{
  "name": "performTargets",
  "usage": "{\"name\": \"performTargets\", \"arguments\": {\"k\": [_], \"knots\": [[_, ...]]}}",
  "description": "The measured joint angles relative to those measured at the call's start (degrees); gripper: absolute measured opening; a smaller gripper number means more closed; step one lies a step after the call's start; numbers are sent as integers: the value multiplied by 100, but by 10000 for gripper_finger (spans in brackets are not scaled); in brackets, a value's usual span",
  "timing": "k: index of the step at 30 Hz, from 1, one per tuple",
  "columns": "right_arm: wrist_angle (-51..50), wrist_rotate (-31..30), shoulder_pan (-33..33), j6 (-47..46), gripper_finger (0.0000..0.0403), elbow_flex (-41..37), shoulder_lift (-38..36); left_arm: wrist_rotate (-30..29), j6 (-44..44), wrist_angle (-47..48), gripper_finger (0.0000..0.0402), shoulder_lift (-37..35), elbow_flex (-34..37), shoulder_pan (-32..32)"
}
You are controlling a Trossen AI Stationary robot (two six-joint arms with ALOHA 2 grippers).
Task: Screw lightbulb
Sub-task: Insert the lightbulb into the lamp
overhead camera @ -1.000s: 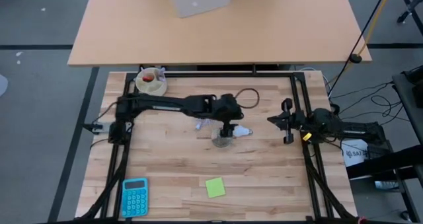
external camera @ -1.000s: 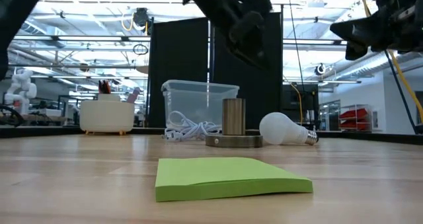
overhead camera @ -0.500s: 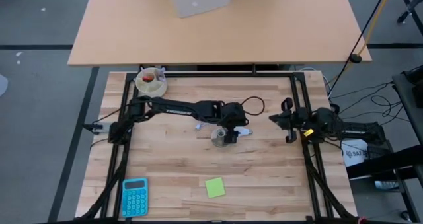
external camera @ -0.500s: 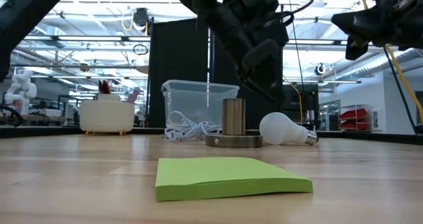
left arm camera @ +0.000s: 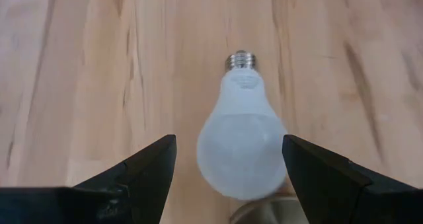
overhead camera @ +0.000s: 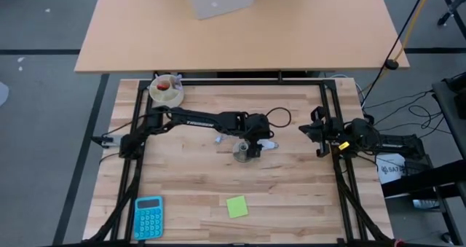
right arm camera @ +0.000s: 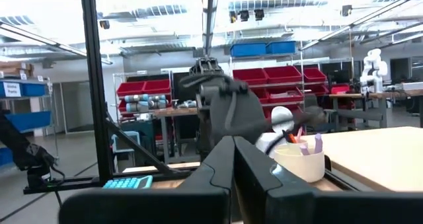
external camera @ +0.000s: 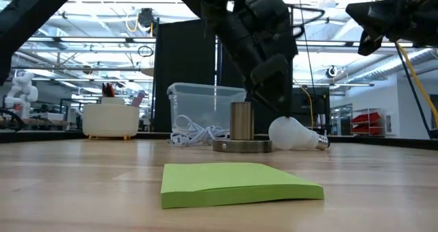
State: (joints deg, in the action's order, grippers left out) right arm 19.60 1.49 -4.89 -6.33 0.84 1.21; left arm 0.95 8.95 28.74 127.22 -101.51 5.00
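- While the small white pear-shaped lightbulb (left arm camera: 242, 141) lies on its side on the pale wooden table (overhead camera: 189, 181), the left gripper (overhead camera: 255, 146) hangs low over it with its two dark fingers (left arm camera: 142, 168) spread wide, one on either side of the globe and not touching it.
- From above, the left arm reaches from the table's left edge across to the centre, stretched long and nearly flat, its wrist bent down at the bulb.
- In the left wrist view the bulb's silvery screw base (left arm camera: 240, 60) points away from the gripper.
- Just to the left of the bulb stands the round grey metallic socket disc (external camera: 241, 145) with its short upright brass-coloured cylinder; whether they touch I cannot tell.
- Farther back on the left lies a coiled white cable (external camera: 194, 135).
- At the table's right edge the right gripper (overhead camera: 317, 132) is held above the surface, well apart from the bulb, its fingers pressed together on nothing.
- Nearer the front lie a green square sticky-note pad (overhead camera: 237, 206) and, at the near left corner, a blue calculator (overhead camera: 148, 216).
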Motion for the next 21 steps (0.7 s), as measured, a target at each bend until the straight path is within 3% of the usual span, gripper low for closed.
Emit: {"name": "performTargets", "arguments": {"k": [21], "knots": [[-226,2,0,119,4,2,-1,31,59,-917,282,297,9,-31]]}}
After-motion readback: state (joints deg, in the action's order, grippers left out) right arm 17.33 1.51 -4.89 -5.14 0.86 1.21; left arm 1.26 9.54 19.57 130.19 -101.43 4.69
